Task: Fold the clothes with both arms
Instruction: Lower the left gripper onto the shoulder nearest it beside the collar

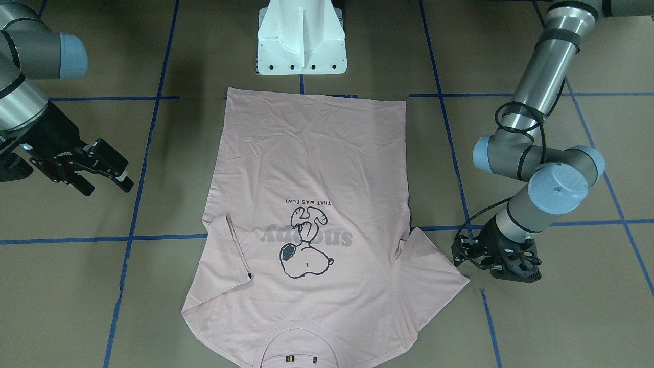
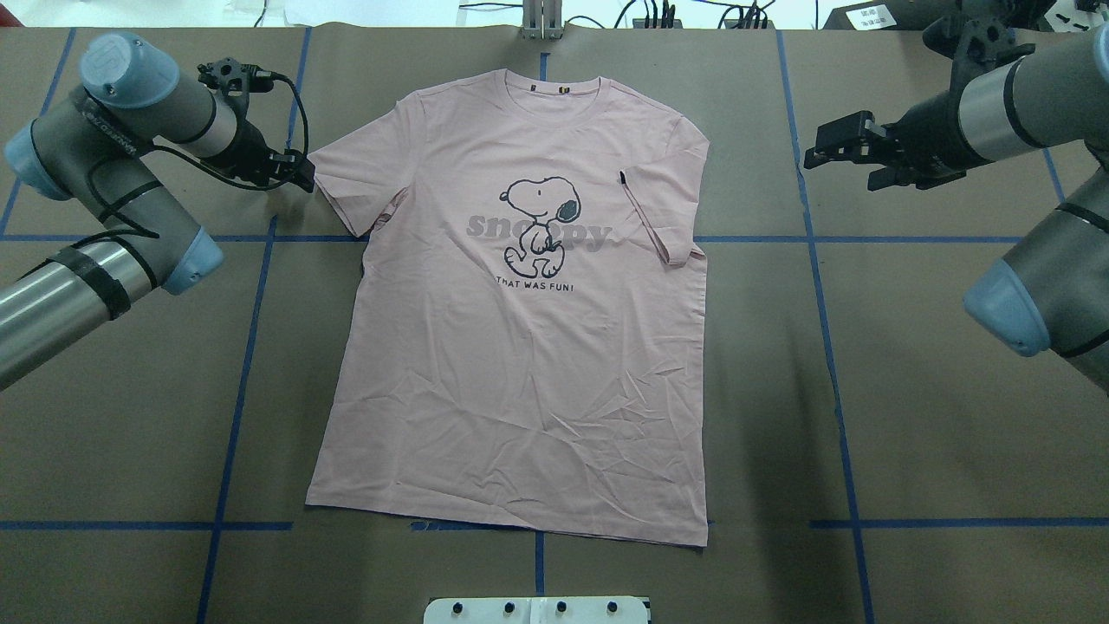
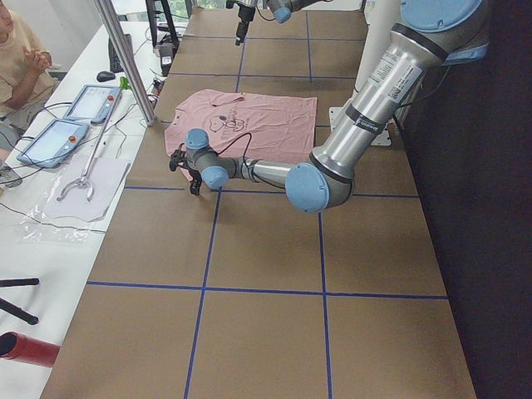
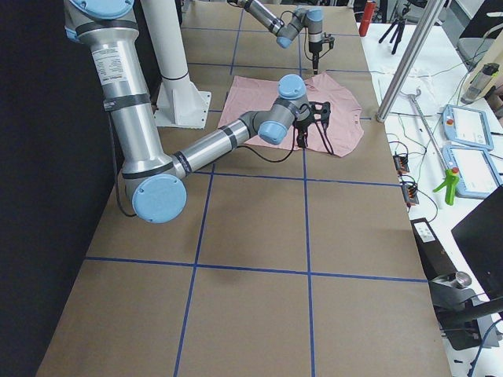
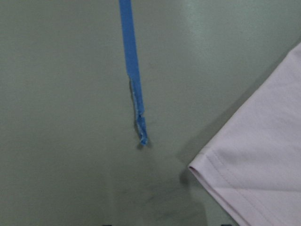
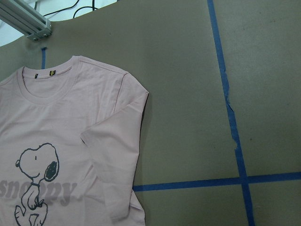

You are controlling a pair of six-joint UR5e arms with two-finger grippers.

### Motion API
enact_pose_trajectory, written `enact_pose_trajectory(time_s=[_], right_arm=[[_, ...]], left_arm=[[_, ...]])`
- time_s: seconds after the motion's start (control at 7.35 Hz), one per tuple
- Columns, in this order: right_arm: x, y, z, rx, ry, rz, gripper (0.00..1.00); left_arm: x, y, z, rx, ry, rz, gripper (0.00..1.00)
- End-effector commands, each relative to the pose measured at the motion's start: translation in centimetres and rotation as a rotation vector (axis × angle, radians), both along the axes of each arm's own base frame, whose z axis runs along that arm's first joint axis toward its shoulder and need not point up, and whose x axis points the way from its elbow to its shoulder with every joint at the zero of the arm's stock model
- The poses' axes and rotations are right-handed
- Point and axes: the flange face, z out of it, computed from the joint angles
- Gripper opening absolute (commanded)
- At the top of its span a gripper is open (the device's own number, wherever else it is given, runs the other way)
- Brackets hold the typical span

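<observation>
**Left arm** [image 2: 130,113]: reaches in low over the far-left part of the bench [image 2: 910,416].

**Left end effector** [image 2: 295,169]: pointed down at the bench, just beside the tip of the shirt's left sleeve [image 2: 355,186], touching no cloth. Its wrist view shows only the sleeve corner and a frayed strip of blue tape [image 5: 131,70]. The fingers are barely in shot, but they are partly spread.

**T-shirt** [image 2: 520,364]: pale pink, flat at mid-bench. Dog print [image 2: 541,221] faces up, collar [image 2: 554,87] on the far side, hem [image 2: 511,520] near. Light creasing in the lower body.

**Right sleeve** [image 2: 663,217]: lies folded inward over the chest, its edge within the side seam line. The left sleeve is not yet turned in.

**Right end effector** [image 1: 108,185]: fingers spread, holding nothing, raised and well to the right of the shirt.

**Step in hand (judged):** pinching the left sleeve tip to fold it inward.
- Come in low and slide one finger under the hem corner.
- Pinch only the sleeve, not the body cloth beneath.
- Lift slightly, then carry the sleeve right to mirror the other one.
- Keep the body flat; dragging would shift the collar.
</observation>
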Motion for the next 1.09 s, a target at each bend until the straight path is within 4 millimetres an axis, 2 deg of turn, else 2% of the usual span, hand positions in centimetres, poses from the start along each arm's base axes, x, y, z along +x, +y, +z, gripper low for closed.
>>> enact_pose_trajectory(time_s=[0.0, 0.41, 0.82, 0.95], right_arm=[[0.1, 0.0, 0.1, 0.000, 0.003, 0.004, 1.00], [0.4, 0.1, 0.5, 0.006, 0.018, 0.029, 1.00], [0.5, 0.3, 0.8, 0.004, 0.024, 0.034, 1.00], [0.4, 0.3, 0.8, 0.002, 0.023, 0.033, 1.00]], left_arm=[[0.3, -0.4, -1.2, 0.029, 0.012, -0.005, 0.63], [0.2, -1.1, -1.6, 0.077, -0.012, -0.058, 0.62], [1.2, -2.1, -0.8, 0.090, -0.022, -0.071, 0.61], [1.3, -2.1, -0.8, 0.090, -0.022, -0.071, 0.53]])
